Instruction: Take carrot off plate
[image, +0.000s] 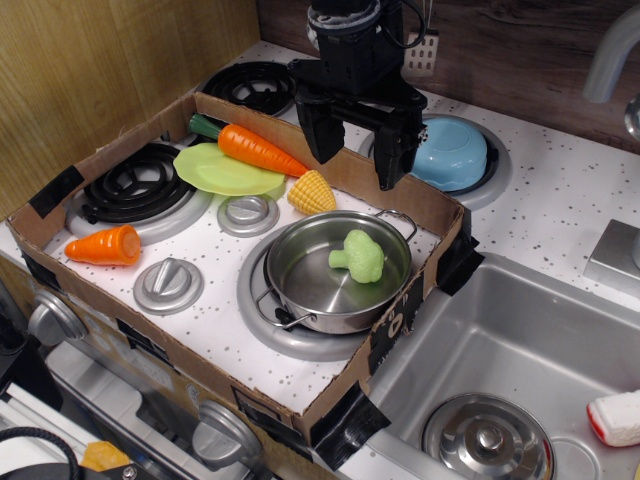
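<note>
The carrot (255, 149) is long, orange and tapered with a dark green stem end at the far left. It lies across the back edge of the lime-green plate (222, 172), tip pointing right toward a yellow corn piece. My gripper (360, 158) hangs open and empty above the cardboard wall, to the right of the carrot's tip and apart from it, with its two black fingers pointing down.
A corn piece (312, 191) lies just right of the plate. A steel pot (335, 268) holds a green broccoli (359, 254). A short orange carrot piece (105, 245) lies front left. A light blue bowl (452, 152) sits behind the cardboard wall (400, 190). A sink (510, 370) is at right.
</note>
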